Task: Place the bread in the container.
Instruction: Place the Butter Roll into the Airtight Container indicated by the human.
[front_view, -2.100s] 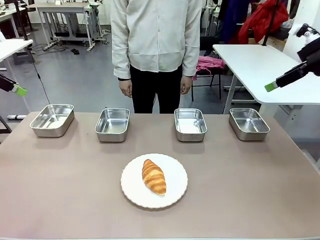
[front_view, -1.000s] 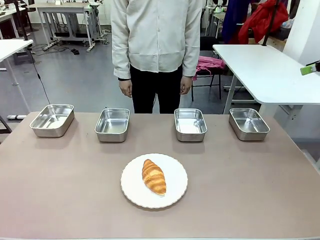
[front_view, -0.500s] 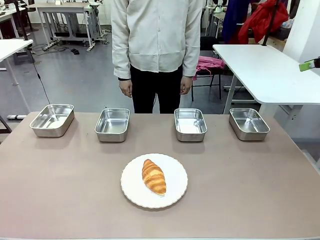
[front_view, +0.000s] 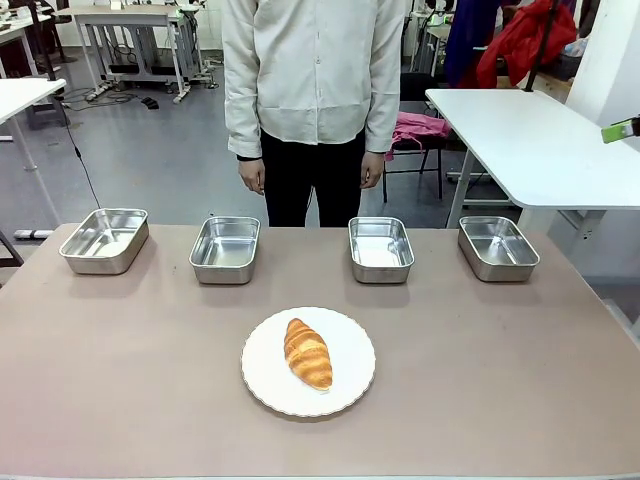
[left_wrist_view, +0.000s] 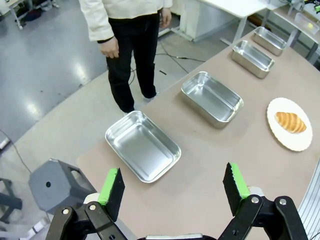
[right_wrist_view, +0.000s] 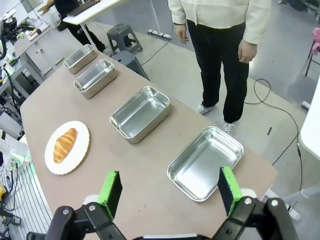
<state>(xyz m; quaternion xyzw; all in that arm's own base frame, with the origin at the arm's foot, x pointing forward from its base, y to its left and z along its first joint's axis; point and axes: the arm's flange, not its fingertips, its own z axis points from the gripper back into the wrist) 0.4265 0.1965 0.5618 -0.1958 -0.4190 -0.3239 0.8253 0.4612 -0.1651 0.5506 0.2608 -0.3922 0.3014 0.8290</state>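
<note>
- A golden-brown croissant (front_view: 308, 353) lies on a round white plate (front_view: 262, 378) with a scalloped edge, at the near middle of a brownish table (front_view: 120, 390)
- Four shallow steel pans stand in a row along the far side of the table, all empty and well apart from the plate: the leftmost pan (front_view: 104, 240), the second pan (front_view: 225, 249), the third pan (front_view: 381, 249) and the rightmost pan (front_view: 497, 247)
- The plate sits in line with the gap between the second and third pans
- A person (front_view: 312, 80) in a cream jacket and dark trousers stands at the far edge of the table, arms hanging down, hands empty
- The left gripper (left_wrist_view: 173, 175) hangs high over the table's left end, its green-padded fingers spread wide with nothing between them; the leftmost pan lies below it
- The right gripper (right_wrist_view: 168, 175) hangs high over the table's right end, fingers likewise wide apart and empty, with the rightmost pan below it
</note>
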